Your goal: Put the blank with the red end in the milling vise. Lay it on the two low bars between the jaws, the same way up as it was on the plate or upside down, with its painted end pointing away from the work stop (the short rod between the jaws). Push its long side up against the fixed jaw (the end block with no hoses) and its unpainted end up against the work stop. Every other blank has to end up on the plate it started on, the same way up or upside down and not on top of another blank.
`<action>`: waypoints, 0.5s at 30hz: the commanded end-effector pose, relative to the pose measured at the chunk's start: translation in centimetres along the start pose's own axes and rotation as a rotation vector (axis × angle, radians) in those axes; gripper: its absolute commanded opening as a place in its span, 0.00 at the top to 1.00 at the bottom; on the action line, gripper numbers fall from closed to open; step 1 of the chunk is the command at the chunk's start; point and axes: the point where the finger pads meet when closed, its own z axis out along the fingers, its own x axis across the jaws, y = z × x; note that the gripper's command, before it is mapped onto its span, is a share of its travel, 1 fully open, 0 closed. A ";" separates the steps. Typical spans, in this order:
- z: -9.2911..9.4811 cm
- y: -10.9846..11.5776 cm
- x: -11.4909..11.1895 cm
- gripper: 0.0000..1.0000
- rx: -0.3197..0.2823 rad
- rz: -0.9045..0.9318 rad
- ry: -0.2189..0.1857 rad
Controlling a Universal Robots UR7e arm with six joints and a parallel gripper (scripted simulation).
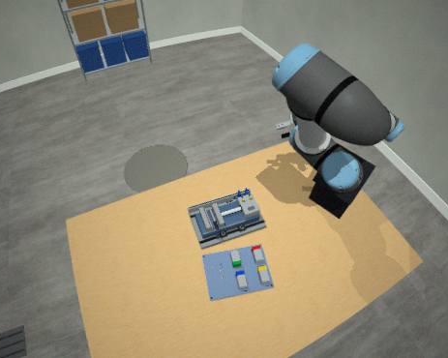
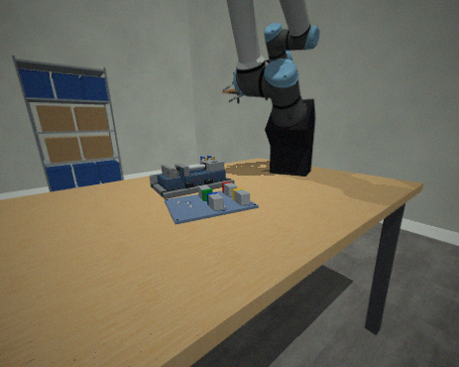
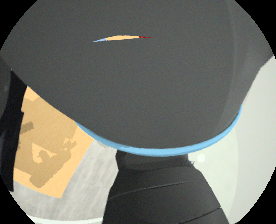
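The blank with the red end (image 1: 258,254) (image 2: 230,189) lies on the blue plate (image 1: 218,289) (image 2: 183,214), its red end towards the vise. The milling vise (image 1: 233,222) (image 2: 201,176) stands behind the plate. Its fixed jaw (image 1: 206,220) is at the left end, with the other jaw (image 1: 218,215) beside it across a narrow gap. No blank shows in the gap; the work stop and low bars are too small to tell. My gripper (image 1: 283,131) (image 2: 230,96) is open and empty, high up near the arm's base, far from the blanks. The wrist view does not show the fingers.
Also on the plate are the green-ended blank (image 1: 235,256) (image 2: 205,191), blue-ended blank (image 1: 242,281) (image 2: 216,202) and yellow-ended blank (image 1: 264,275) (image 2: 242,197), apart from one another. Blue hose fittings (image 1: 244,193) stick up at the vise's right end. The black robot pedestal (image 1: 341,205) (image 2: 290,154) stands behind right.
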 end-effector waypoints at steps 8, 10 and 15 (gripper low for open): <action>2.2 -1.1 1.6 0.00 -0.036 0.036 0.177; 2.8 -1.4 2.0 0.00 -0.045 0.045 0.221; 2.8 -1.4 2.0 0.00 -0.045 0.045 0.221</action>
